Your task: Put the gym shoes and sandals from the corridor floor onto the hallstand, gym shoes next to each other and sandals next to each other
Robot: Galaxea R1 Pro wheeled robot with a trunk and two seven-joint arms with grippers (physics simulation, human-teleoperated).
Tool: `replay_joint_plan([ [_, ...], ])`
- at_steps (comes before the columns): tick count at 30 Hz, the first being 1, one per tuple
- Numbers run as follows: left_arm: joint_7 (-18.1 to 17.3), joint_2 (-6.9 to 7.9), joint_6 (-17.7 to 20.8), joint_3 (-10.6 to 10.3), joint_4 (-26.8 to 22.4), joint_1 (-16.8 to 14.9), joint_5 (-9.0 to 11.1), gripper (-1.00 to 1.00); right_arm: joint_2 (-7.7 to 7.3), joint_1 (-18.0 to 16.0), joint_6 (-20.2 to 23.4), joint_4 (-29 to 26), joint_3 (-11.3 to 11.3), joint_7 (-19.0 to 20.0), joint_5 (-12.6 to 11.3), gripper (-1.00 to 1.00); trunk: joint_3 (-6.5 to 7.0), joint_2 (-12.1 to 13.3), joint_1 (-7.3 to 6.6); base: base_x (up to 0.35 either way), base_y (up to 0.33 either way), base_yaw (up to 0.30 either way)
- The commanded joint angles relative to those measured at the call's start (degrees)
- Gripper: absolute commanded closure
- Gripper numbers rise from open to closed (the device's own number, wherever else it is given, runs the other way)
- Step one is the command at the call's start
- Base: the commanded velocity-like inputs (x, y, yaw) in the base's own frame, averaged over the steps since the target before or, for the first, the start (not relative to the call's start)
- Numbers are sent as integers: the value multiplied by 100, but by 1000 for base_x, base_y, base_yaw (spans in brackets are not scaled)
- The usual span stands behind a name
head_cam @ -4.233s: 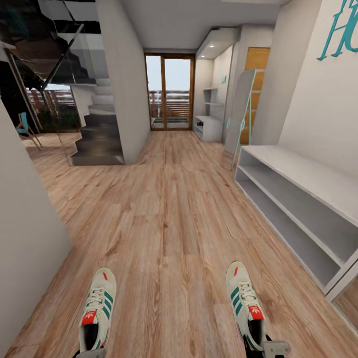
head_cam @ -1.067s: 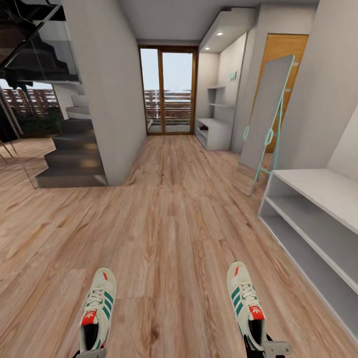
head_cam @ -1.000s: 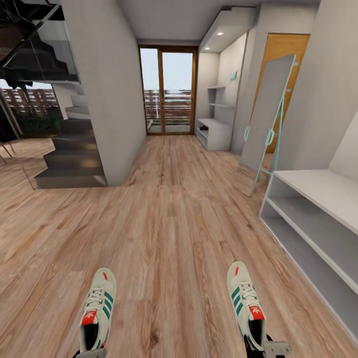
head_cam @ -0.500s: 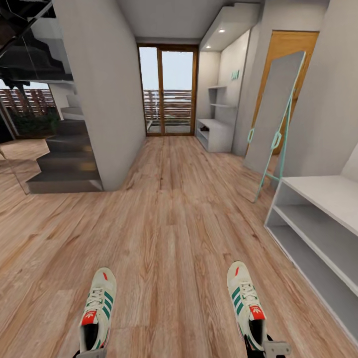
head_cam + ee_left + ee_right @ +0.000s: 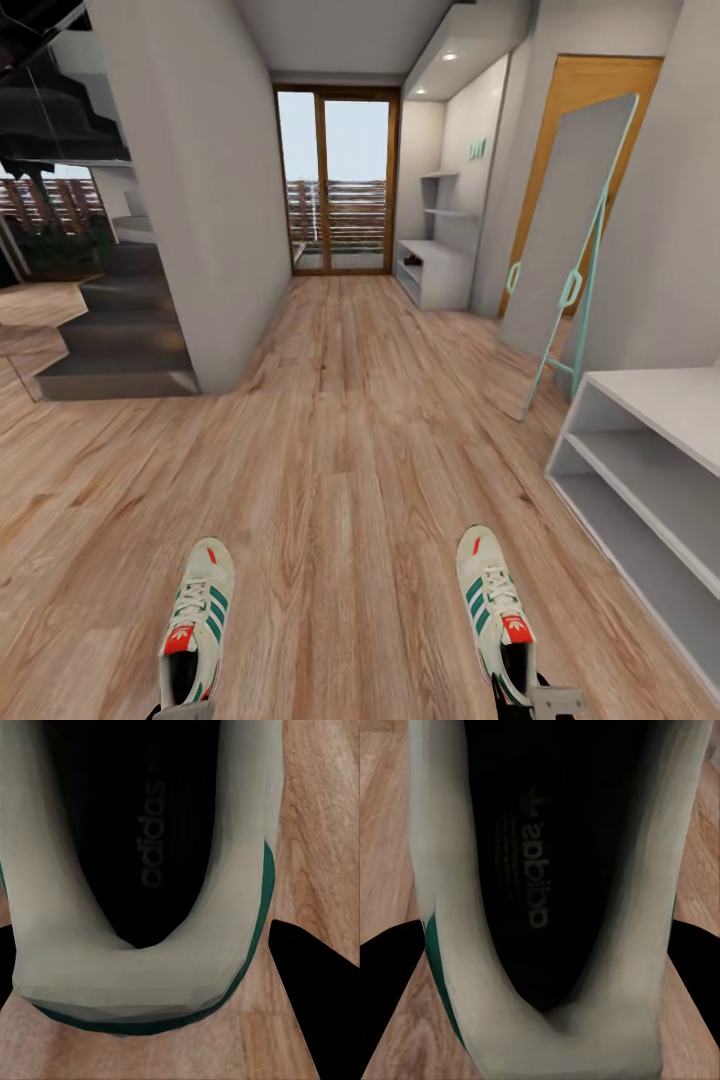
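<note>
Two white gym shoes with green stripes hang above the corridor floor (image 5: 340, 440), toes pointing ahead. My left gripper (image 5: 183, 711) is shut on the heel of the left gym shoe (image 5: 197, 620); the left wrist view has its heel collar (image 5: 142, 967) between the dark fingers (image 5: 315, 1005). My right gripper (image 5: 530, 702) is shut on the heel of the right gym shoe (image 5: 493, 605), whose dark insole (image 5: 536, 885) sits between the fingers (image 5: 386, 990). The pale grey hallstand (image 5: 437, 272) stands far ahead on the right, beside the glass door. The sandals are out of view.
A low white two-shelf bench (image 5: 655, 470) runs along the right wall close by. A teal-framed mirror (image 5: 568, 230) leans beyond it. On the left a grey wall block (image 5: 200, 200) and dark stairs (image 5: 110, 345) edge the corridor. A glass door (image 5: 336, 180) closes the far end.
The whole view has advanced down the corridor and turned slightly: the bench slid out to the right, the mirror and hallstand grew nearer. Both shoes stayed fixed in my grippers.
</note>
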Motion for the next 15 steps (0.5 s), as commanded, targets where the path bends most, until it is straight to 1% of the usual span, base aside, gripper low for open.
replay_joint_plan([
  [1, -11, -3, -18, 23, 3, -4, -20, 100, 4, -4, -19, 3, -36, -5, 60, 100, -5, -2, 2, 338, 0, 0],
  [15, -11, -3, -18, 23, 3, -4, -19, 100, 10, -6, -16, 73, -36, -5, 60, 100, -5, -2, 2, 338, 0, 0],
])
